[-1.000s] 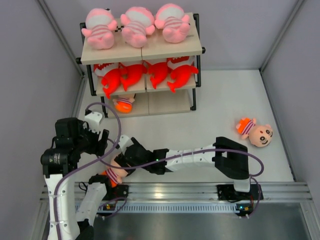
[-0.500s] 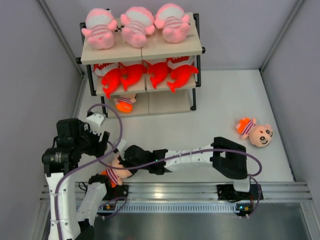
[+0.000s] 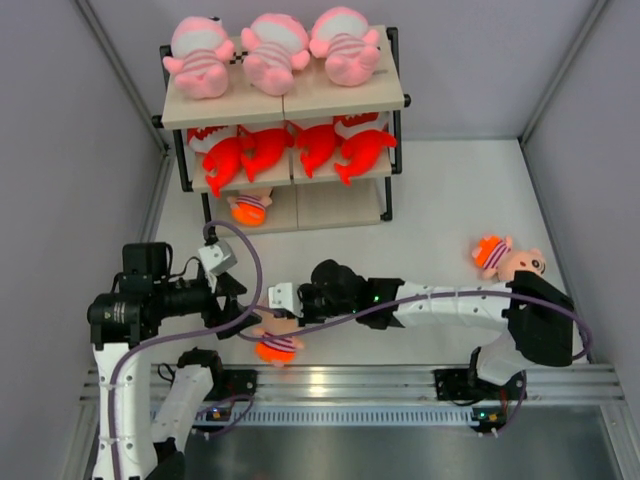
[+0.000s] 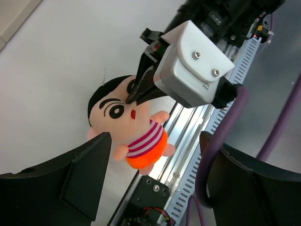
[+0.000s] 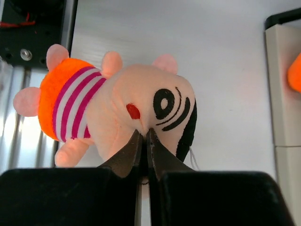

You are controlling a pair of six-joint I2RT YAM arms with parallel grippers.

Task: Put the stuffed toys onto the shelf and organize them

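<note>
bottom-shelf doll: mostly under middle board | right doll: head partly behind right arm

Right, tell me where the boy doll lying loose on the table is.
Top view: the loose boy doll lies on the right side of the table, just beyond the right arm's elbow, well right of the shelf.

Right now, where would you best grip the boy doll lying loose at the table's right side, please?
Probably by its round head, coming straight down: the boy doll lies flat on the table, and the head is its bulkiest part.
</note>
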